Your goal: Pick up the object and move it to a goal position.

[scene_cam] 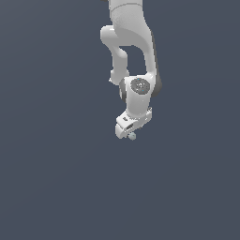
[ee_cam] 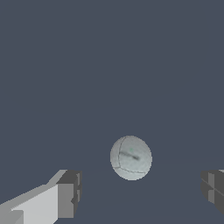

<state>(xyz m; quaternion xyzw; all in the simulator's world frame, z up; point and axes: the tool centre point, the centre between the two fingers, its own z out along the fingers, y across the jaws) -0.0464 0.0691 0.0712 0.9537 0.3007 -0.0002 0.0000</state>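
Note:
The object is a small pale grey-blue ball with faint dark lines on it. In the wrist view it lies between my two fingertips, closer to the middle than to either one, and touches neither. My gripper is open, its jaws set wide apart. In the exterior view the white gripper points downward from the arm, and the ball peeks out right at its lower tip, mostly in view below the hand.
A plain dark grey-blue surface fills both views. The white arm rises above the gripper to the top of the exterior view.

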